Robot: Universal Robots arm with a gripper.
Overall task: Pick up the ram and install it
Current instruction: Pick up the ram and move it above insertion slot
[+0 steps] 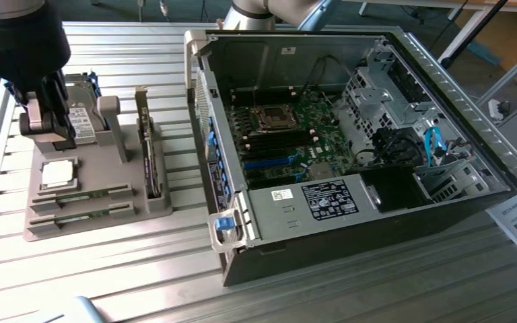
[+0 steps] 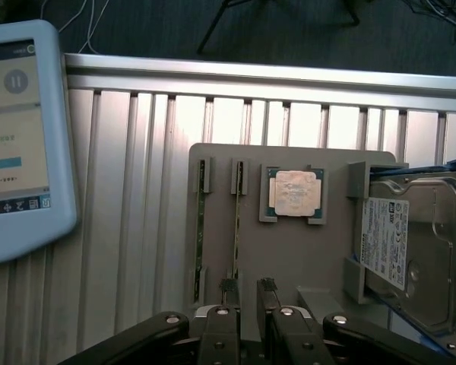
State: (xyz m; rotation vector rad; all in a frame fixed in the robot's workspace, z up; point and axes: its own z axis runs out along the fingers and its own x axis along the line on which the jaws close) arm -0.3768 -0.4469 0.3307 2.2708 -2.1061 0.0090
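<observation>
Green and thin, standing on edge: the ram (image 2: pixel 237 220) sits in its slot in the grey holder (image 2: pixel 289 258), just beside the silver processor (image 2: pixel 296 194). A second stick (image 2: pixel 201 228) stands in the next slot along. The holder rests on the ribbed metal desk (image 1: pixel 106 269), with the open computer case (image 1: pixel 349 134) on the exterior view's right.

The jaws hang over the holder, spread apart with nothing between them, and one fingertip (image 2: pixel 228 287) is close to the end of the ram. That's the worry: the tips look off to one side rather than astride the stick. Closing from here could pinch only its end, or catch the slot's wall, and tip the stick over. The second stick is near enough to get knocked. The hard drive (image 2: pixel 410 243) stands close by too, so a careless descent could clip it. And a crooked grip would likely make seating the ram in the case a struggle.
</observation>
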